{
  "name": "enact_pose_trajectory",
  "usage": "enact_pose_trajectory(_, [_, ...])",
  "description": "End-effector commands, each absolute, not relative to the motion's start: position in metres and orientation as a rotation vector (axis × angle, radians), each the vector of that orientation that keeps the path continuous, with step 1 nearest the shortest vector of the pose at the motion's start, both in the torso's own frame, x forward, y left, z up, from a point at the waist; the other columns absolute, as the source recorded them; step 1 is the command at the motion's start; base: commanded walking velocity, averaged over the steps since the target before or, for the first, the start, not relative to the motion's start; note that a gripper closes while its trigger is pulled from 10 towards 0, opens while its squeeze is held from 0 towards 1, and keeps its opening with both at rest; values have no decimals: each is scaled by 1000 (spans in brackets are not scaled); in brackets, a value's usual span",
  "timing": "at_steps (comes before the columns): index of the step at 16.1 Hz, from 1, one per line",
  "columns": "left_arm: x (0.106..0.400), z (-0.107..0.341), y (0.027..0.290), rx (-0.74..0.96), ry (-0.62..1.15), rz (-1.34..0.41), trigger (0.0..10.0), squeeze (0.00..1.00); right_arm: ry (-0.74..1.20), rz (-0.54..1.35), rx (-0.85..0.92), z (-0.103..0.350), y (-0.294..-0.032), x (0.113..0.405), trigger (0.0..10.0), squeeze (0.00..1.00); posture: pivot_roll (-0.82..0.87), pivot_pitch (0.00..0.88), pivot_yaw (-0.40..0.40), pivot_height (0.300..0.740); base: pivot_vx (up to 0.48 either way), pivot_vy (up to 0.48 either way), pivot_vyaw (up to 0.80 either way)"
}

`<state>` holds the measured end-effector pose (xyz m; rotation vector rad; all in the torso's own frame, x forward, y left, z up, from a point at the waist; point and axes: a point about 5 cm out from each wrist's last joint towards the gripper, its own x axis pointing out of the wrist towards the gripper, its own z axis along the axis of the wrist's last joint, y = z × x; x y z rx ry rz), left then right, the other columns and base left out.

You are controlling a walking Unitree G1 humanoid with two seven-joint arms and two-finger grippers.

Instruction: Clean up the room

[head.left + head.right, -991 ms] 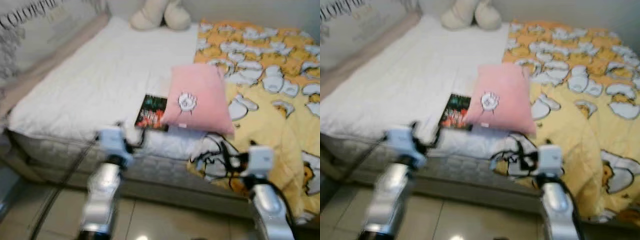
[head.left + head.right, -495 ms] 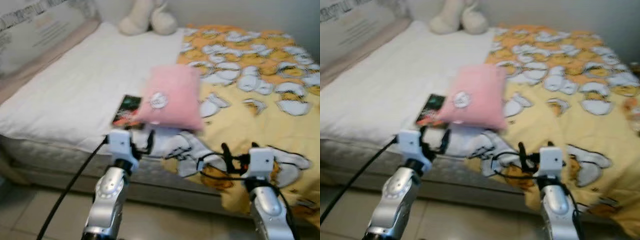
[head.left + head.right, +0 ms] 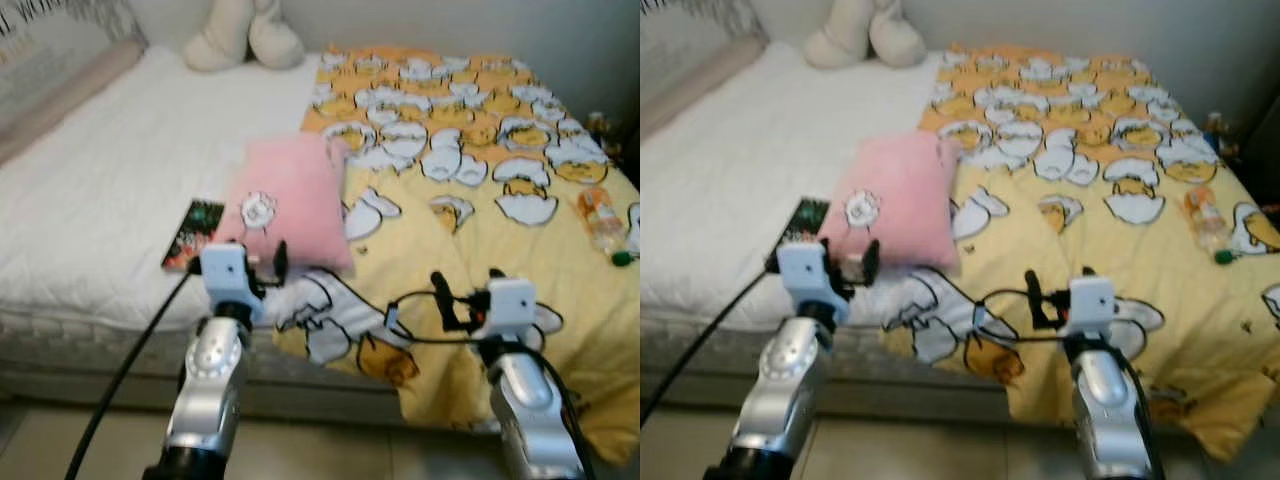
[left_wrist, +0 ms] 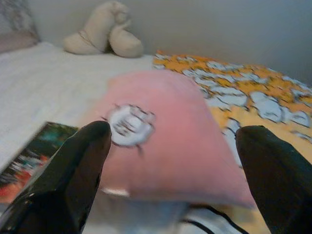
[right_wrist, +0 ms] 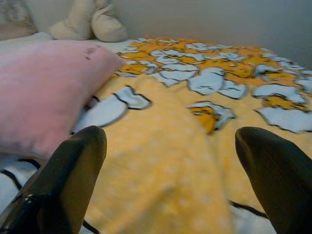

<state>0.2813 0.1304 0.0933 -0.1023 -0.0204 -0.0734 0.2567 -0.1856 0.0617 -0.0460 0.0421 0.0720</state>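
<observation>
Pink pillow [image 3: 288, 205] lies near the bed's front edge, overlapping the white mattress [image 3: 110, 190] and the yellow patterned blanket [image 3: 480, 200], with a book [image 3: 193, 221] just beside it. Left gripper [image 4: 178, 161] hovers spread wide and empty before the pillow. Right gripper [image 5: 170, 165], equally open, holds nothing above the blanket's draped edge, bare blanket ahead.
</observation>
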Motion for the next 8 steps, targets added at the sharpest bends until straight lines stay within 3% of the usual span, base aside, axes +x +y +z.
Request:
enact_pose_trajectory(1, [284, 97, 136, -87, -29, -49, 10000, 0, 48, 105, -40, 62, -176, 261, 10000, 0, -136, 0, 11, 740, 465, 0, 0])
enact_pose_trajectory(3, [284, 97, 133, -73, -28, -79, 10000, 0, 38, 109, -39, 64, -176, 261, 10000, 0, -136, 0, 11, 740, 480, 0, 547])
enact_pose_trajectory(5, [287, 100, 128, -59, -39, -131, 10000, 0, 39, 100, -31, 63, -176, 261, 10000, 0, -129, 0, 9, 740, 480, 0, 0])
enact_pose_trajectory(8, [291, 108, 137, -53, -70, -67, 10000, 0, 25, 124, -47, 65, -173, 260, 10000, 0, -128, 0, 15, 740, 480, 0, 0])
